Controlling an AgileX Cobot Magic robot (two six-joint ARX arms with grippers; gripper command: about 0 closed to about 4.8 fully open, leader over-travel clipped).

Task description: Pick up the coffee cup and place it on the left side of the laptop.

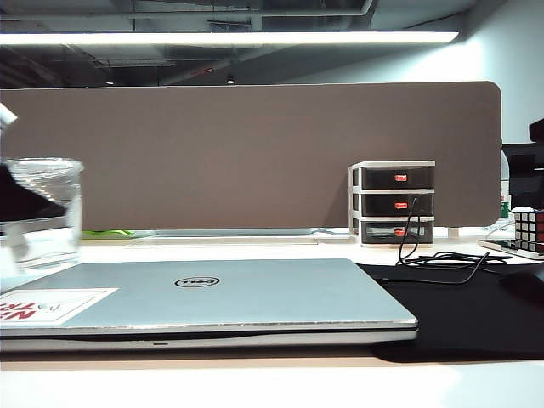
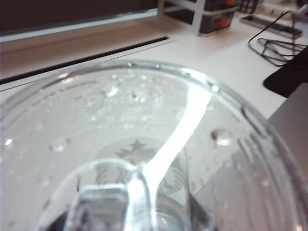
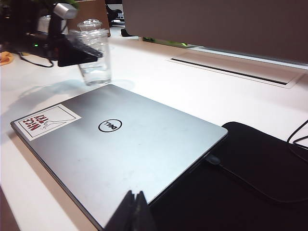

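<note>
- Behind the white surface (image 1: 255, 252) stands a brown partition panel (image 1: 255, 157), with a bright strip light under the dark ceiling above it.
- On the surface lies the laptop (image 1: 212, 297), silver, lid closed, with a round black logo and a white sticker with red lettering near one corner.
- At the far left of the exterior view is the coffee cup (image 1: 42, 217), clear plastic with a lid; it sits just beyond the laptop's left rear corner, and its base appears to be slightly above the surface, though the view is too poor to be sure.
- From the right wrist view, the left end effector (image 3: 79, 50) is clamped on the coffee cup's side, its dark fingers (image 3: 72, 53) pressed to the clear wall.
- Seen from the left wrist view, the cup's lid fills nearly the whole frame, dotted with droplets.
- Idle above the laptop's front edge hovers the right end effector (image 3: 134, 211), its dark tips together.
- Right of the laptop lies a black mat (image 1: 467, 314), with a looped black cable (image 1: 442, 255) on it.
- Farther back stand a small white drawer unit (image 1: 393, 202) with red handles and a puzzle cube (image 1: 529, 229).
- Nothing sits between the cup and the laptop's left edge.
</note>
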